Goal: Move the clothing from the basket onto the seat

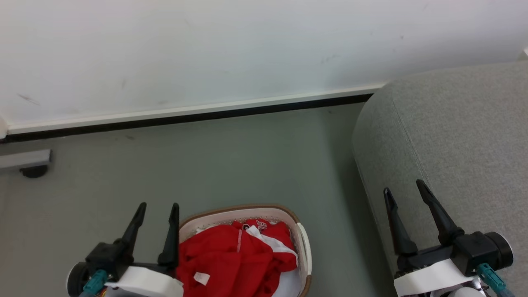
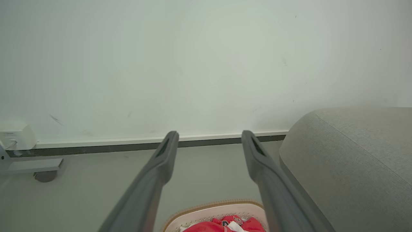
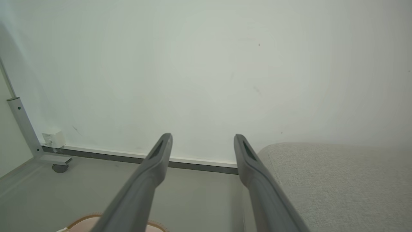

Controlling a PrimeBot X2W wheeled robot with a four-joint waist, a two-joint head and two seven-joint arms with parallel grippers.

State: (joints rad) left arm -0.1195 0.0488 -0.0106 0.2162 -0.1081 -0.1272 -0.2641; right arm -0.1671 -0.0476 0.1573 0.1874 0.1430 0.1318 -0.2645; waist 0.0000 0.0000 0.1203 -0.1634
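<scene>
Bare floor (image 1: 247, 161) between basket (image 1: 304, 243) and seat (image 1: 453, 136)

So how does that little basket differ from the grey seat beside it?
The basket is small, the seat far bigger. The basket is white perforated plastic with a brown rim; the seat is grey woven fabric. The red clothing lies in the basket, none of it on the seat. Both stand on the floor and have rounded edges.

Wall (image 1: 206, 49) w/ baseboard (image 1: 206, 111), grey floor (image 1: 231, 165), caster leg (image 1: 24, 160).

Front of basket (image 1: 247, 211) beyond bottom edge
</scene>
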